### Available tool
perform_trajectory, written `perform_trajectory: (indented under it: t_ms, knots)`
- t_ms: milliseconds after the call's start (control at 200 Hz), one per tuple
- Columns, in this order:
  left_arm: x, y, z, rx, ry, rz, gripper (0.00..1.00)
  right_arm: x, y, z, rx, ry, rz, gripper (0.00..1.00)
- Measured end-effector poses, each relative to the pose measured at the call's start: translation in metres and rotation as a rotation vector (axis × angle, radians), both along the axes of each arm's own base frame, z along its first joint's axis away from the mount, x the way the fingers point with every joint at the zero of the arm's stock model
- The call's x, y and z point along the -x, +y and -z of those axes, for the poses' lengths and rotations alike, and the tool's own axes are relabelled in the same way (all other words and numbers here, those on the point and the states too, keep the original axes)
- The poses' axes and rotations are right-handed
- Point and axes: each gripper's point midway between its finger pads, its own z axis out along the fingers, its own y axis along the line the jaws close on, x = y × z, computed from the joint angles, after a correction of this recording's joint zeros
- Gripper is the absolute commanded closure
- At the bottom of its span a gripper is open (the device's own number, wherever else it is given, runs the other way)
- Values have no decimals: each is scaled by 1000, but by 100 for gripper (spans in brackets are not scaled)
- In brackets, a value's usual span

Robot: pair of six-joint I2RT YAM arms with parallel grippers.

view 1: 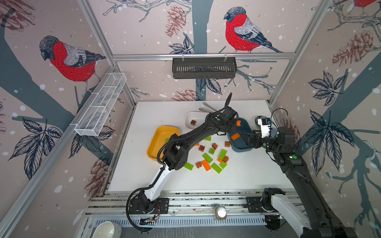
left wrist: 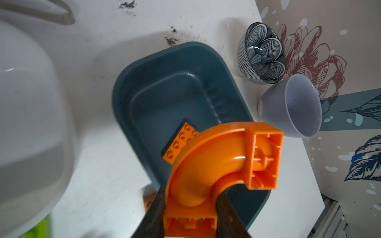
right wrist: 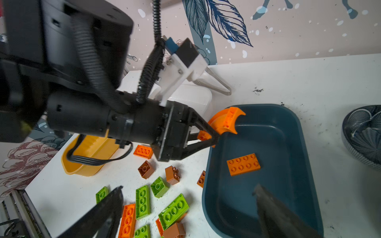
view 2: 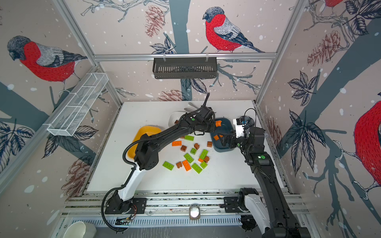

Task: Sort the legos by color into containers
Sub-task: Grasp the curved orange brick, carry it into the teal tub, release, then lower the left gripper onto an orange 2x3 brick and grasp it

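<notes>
Left claw [right wrist: 214, 138] grasps the orange arch [left wrist: 206, 164] above the teal tub [left wrist: 144, 92], near the surface's far right corner. Right claw [right wrist: 189, 188] stands released. One orange plate [right wrist: 243, 164] is binned. Most legos [view 1: 207, 157] lie unsorted mid-surface.

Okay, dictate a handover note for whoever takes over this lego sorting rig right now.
Left gripper: shut on an orange arch brick, held over the teal tub rim.
Right gripper: open, empty, above the teal tub's edge.
Done: one orange plate in the teal tub, one brown brick in the white tub; yellow tub partly hidden by the left arm.
Left: drop the arch, then sort the loose green, orange and brown bricks on the table.
</notes>
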Motion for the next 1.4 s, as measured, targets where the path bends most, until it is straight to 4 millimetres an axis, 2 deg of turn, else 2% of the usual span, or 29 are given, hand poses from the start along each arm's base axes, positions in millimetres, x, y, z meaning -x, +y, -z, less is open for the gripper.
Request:
perform_trajectory:
  t_ms: [45,120,250,405,515,620,755,876,931,1196,1401]
  knots:
    - [0,-7,7,1,9,19,51,1,-1,0,0,1,5,1]
    - [-1,-10,13,-5,14,21,37,3,-2,2,1,11,7,1]
    - [0,-7,7,-14,7,25,29,3,-3,2,1,13,10,0]
    - [6,16,-8,-73,-6,5,28,3,-1,3,-6,19,-2,1]
    - [19,49,-20,-141,-17,-20,29,4,2,3,-14,24,-21,1]
    - [36,84,-22,-216,-25,-13,30,6,8,5,-19,32,-46,1]
    - [49,133,-5,-357,-48,78,32,9,18,8,-23,43,-92,1]
    - [40,182,11,-471,-72,137,33,13,29,12,-22,57,-130,1]
    - [35,198,18,-525,-94,172,33,14,34,14,-21,62,-148,1]
    - [35,216,58,-694,-169,468,35,17,46,19,-12,80,-183,0]
    - [31,230,83,-759,-164,575,36,16,46,19,-7,79,-179,0]
